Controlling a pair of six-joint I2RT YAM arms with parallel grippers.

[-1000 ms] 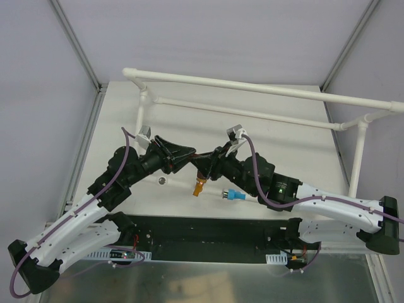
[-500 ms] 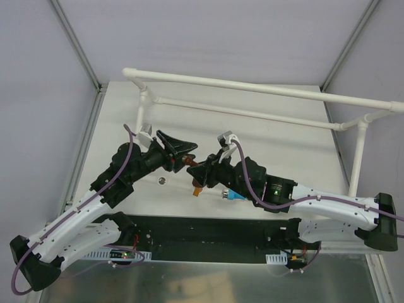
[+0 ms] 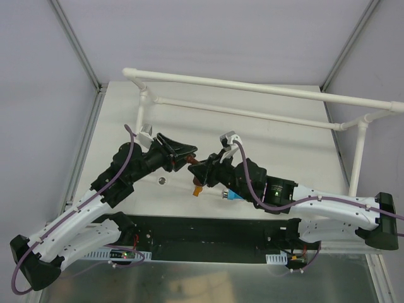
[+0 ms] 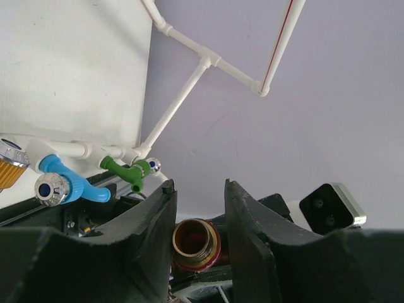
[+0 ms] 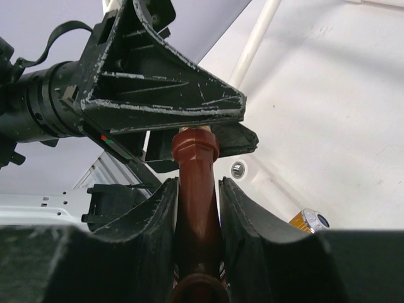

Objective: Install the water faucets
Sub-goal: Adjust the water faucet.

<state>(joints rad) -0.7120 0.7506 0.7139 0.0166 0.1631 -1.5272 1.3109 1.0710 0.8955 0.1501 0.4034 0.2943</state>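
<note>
From above, the right arm has barely moved over the last second and kept its hand (image 3: 199,170) beside the left hand (image 3: 188,152), above the middle of the tabletop (image 3: 297,145). The brown faucet (image 3: 192,161) now sits between the two, well short of the white pipe frame (image 3: 252,86). The orange faucet (image 3: 197,188) and the blue faucet (image 3: 232,195) are fitted to the white pipe below them. In the left wrist view, the left hand's fingers (image 4: 151,221) have just widened and then narrowed, and they now stand either side of the brown faucet's brass-rimmed end. I cannot tell whether they press on it. The green faucet (image 4: 129,170) shows beyond them, near the blue one. In the right wrist view, the right hand is clenched on the brown faucet's body, and the faucet's far end is tucked in at the left hand's fingers. This looks like a hand-over or regrasp in mid-air, so the brown faucet does not appear to be fitted yet.
</note>
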